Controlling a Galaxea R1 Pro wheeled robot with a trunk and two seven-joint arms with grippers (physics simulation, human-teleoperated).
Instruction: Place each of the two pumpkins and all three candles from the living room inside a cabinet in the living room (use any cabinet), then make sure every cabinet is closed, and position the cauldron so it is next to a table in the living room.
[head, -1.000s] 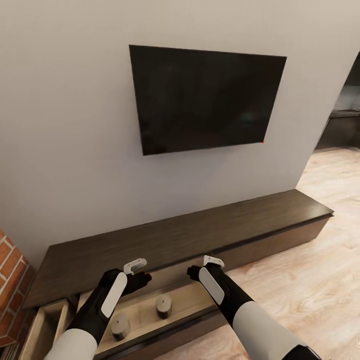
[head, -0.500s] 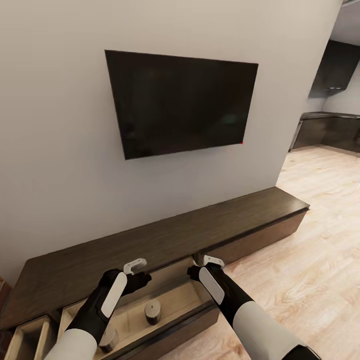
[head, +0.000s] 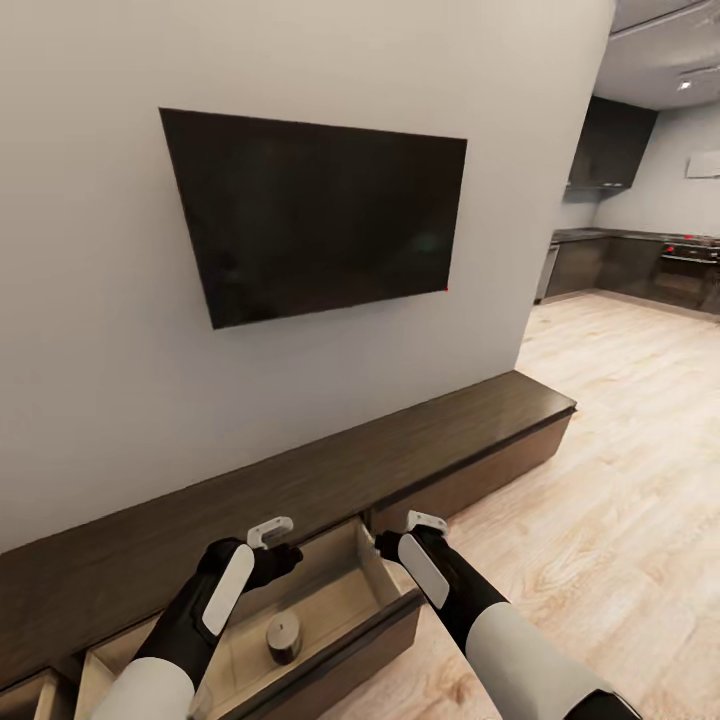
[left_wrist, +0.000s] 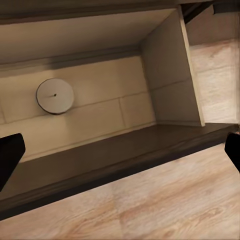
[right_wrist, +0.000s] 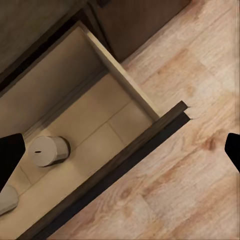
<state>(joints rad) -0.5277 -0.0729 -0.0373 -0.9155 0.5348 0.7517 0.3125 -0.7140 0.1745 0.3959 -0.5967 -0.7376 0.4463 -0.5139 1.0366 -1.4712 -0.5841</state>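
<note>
Both arms are held out low over the open drawer (head: 330, 590) of the cabinet (head: 330, 480), the long dark console running along the wall under the TV (head: 315, 215). Left hand (head: 270, 535) sits above the drawer's back part, right hand (head: 420, 528) near the drawer's right end wall. Both are empty w/ fingers apart: in the left wrist view the dark fingertips (left_wrist: 10, 157) stand at opposite edges of the frame w/ nothing between, and the right wrist view shows the same, tips (right_wrist: 11, 155) wide apart.

One candle (head: 283, 637) stands upright on the pale drawer floor, roughly mid-drawer, below and between the two arms; seen from above in the left wrist view as a round flat top (left_wrist: 55, 95), apart from the walls. The right wrist view catches that candle (right_wrist: 47, 150) and the rim of a second candle (right_wrist: 7, 197) further along the drawer, mostly cut off at the frame edge. The drawer's dark front panel (right_wrist: 115, 177) juts out over the light wood floor (head: 620, 480). Another open drawer (head: 30, 690) shows at the far left corner, contents can't tell.

Beyond the wall's end on the right, the kitchen: dark cupboards (head: 610, 145) and a counter (head: 600, 235) w/ an oven (head: 690, 265).
</note>
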